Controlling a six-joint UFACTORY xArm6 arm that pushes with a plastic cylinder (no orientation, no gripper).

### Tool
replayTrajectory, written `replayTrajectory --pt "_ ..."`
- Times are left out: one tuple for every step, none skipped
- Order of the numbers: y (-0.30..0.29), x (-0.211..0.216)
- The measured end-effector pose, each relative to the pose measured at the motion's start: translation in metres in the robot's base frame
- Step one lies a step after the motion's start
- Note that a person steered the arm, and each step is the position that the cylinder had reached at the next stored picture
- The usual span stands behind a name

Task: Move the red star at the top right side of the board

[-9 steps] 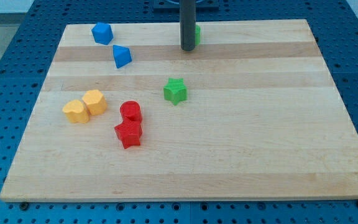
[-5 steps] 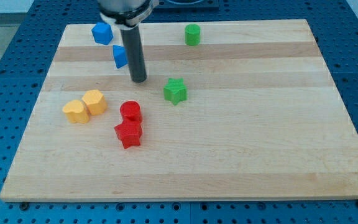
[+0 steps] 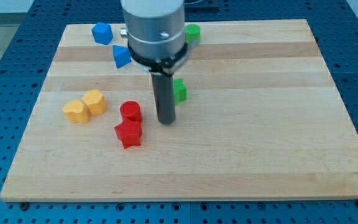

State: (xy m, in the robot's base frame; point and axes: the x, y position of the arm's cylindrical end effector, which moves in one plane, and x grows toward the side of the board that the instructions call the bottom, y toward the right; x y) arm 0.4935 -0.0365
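Note:
The red star (image 3: 128, 134) lies left of the board's middle, touching the red cylinder (image 3: 130, 112) just above it. My tip (image 3: 166, 121) is on the board to the right of the red cylinder and up-right of the red star, a short gap from both. The rod and arm body hide part of the green star (image 3: 180, 91) behind them.
Two yellow blocks (image 3: 75, 111) (image 3: 94, 101) sit together at the view's left. Two blue blocks (image 3: 102, 32) (image 3: 120, 57) lie at the top left. A green cylinder (image 3: 192, 32) shows at the top, partly behind the arm. The wooden board (image 3: 260, 124) rests on a blue pegboard.
My tip has moved from the top of the board down past the blue block to a spot right of the red cylinder. The blocks have not moved.

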Motion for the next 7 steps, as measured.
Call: replayTrajectory --pt "-0.004 0.052" --pt "-0.042 0.083" --pt "-0.098 0.086" --pt "-0.119 0.074" --pt "-0.114 0.051" --pt "-0.1 0.035" --pt "-0.062 0.034"
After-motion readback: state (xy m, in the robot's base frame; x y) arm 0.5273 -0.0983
